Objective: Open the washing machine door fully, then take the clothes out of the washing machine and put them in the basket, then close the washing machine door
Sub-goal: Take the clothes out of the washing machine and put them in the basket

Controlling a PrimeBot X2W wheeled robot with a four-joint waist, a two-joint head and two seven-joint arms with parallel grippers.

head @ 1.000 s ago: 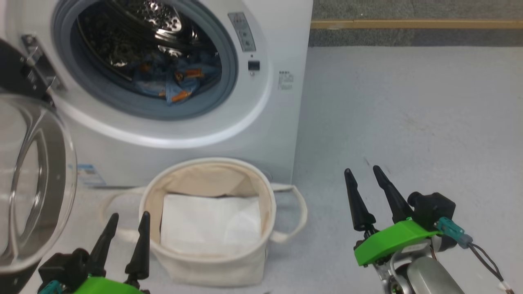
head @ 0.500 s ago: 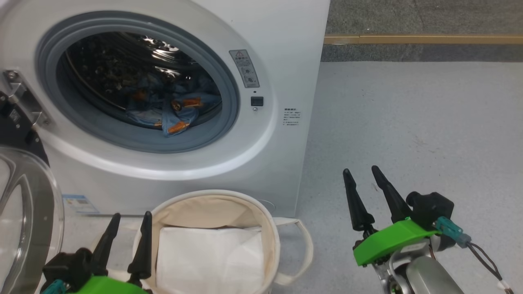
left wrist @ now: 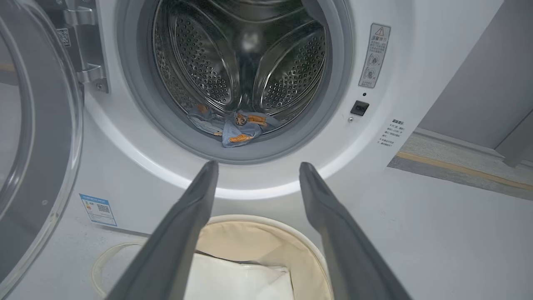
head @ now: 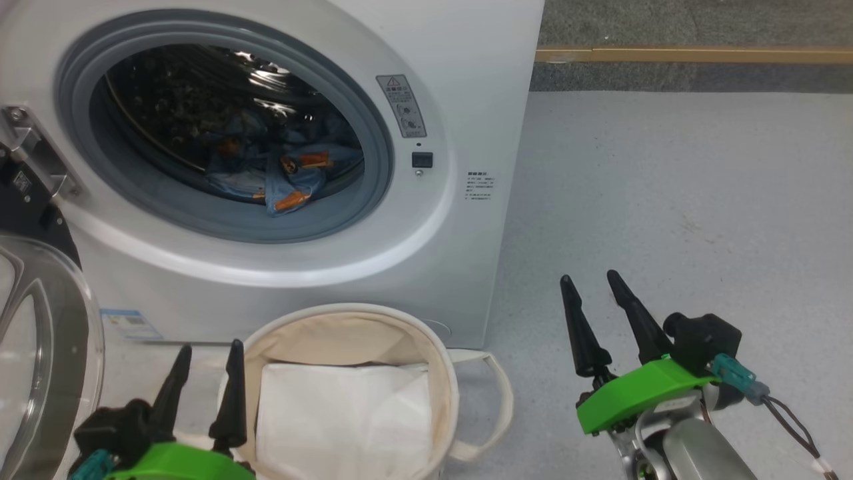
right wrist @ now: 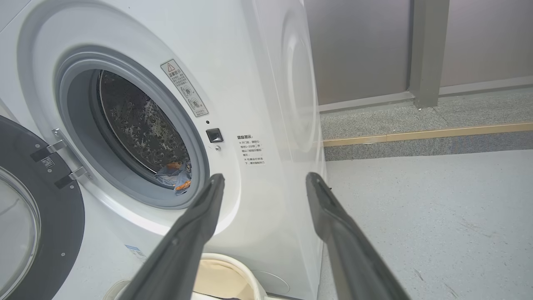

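Both hands are spread and empty: the left hand (head: 208, 348) hangs beside the basket (head: 453, 373), the right hand (head: 589, 278) over bare floor (head: 666, 200). The clothes (head: 280, 177) lie low at the front of the drum (left wrist: 233, 62), behind the gasket (left wrist: 250, 152). Reaching in, the left arm could knock the open door (left wrist: 37, 137). A thin pinch might snag fabric on the gasket, or drop it short of the basket.

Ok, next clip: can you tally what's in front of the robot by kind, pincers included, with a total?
Washing machine: 1
Basket: 1
Heap of blue printed clothes: 1, too bunched to count pieces
White sheet: 1
Pincers: 2, left pincer and right pincer, both open
Total: 6
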